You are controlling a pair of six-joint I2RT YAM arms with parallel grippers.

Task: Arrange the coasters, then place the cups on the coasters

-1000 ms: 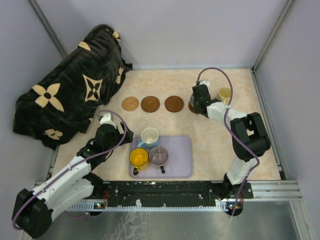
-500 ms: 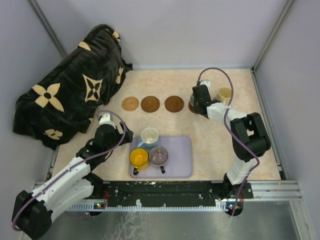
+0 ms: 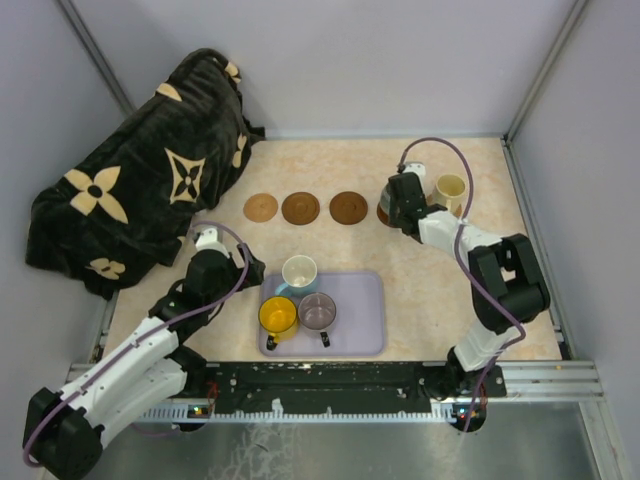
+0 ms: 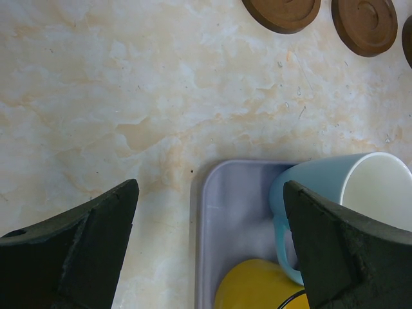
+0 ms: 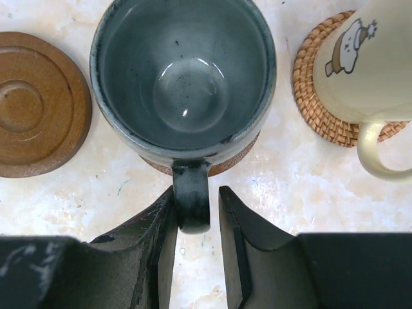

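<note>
A dark grey-green cup point(image 5: 183, 71) stands on a brown coaster point(image 5: 239, 161). Its handle point(image 5: 191, 199) lies between the fingers of my right gripper point(image 5: 196, 212), which is open: the left finger touches the handle and a gap shows on the right. Beside it a cream cup point(image 5: 367, 58) sits on a woven coaster point(image 5: 312, 96). Three bare coasters point(image 3: 300, 208) lie in a row to the left. My left gripper point(image 4: 209, 193) hangs wide open and empty over the lavender tray's point(image 4: 219, 212) left rim. The tray holds a white-and-blue cup point(image 4: 360, 187), a yellow cup point(image 4: 257, 286) and a mauve cup point(image 3: 317, 311).
A black cloth with tan flower shapes point(image 3: 140, 170) is heaped at the back left. Metal frame posts and grey walls close in the table on three sides. The right arm's cable point(image 3: 440, 145) loops above the cream cup.
My right gripper's fingers have spread apart, easing off the dark cup's handle. The cup has stayed on its coaster. The left arm has barely shifted.
</note>
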